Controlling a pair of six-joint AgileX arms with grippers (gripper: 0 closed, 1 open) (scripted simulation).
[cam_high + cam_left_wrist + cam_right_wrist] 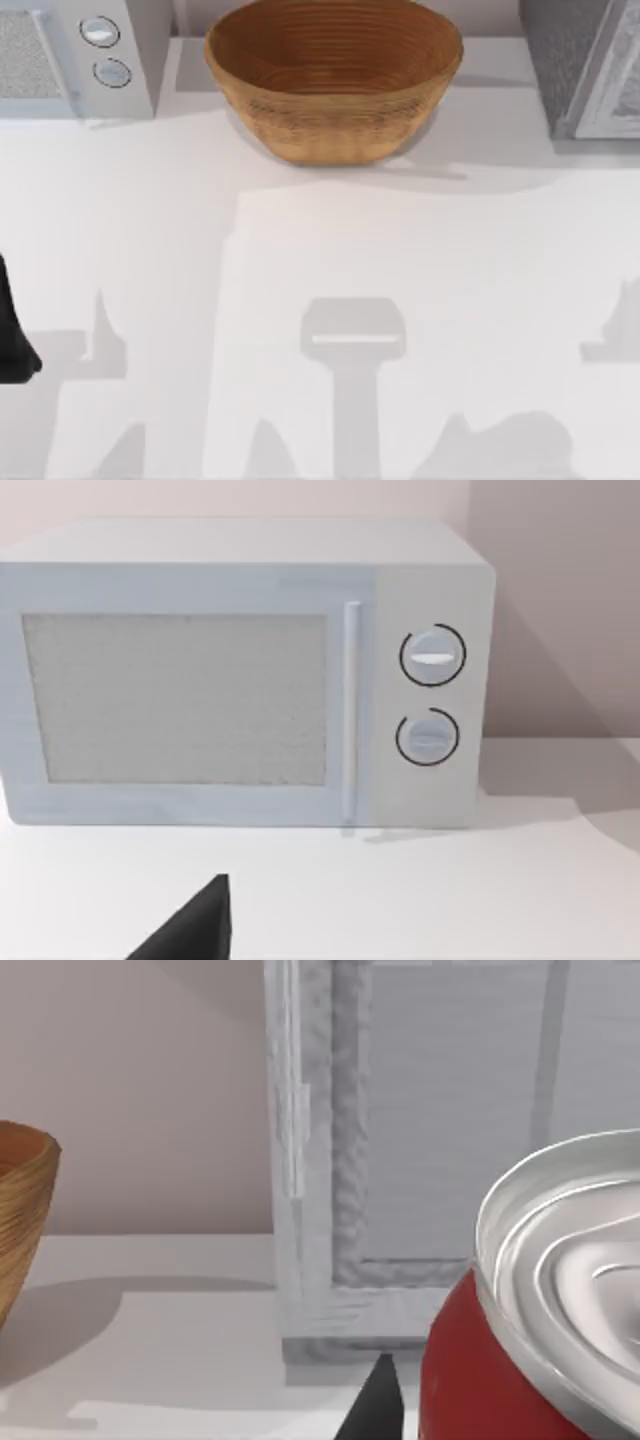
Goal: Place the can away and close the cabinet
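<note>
Can handling first: from above, the bench (pixel 330 260) carries a bowl (pixel 333 75) at its far edge, a microwave (pixel 80 55) at the far left corner, the cabinet (pixel 590 65) at the far right corner. Left wrist view faces the microwave; whether those jaws are apart, I cannot tell. Right wrist view has the can (pixel 530 1330) close up before the cabinet, seemingly carried, though the jaws' state is unclear. Light, rigid, smooth metal, probably slippery: grip mid-body.
</note>
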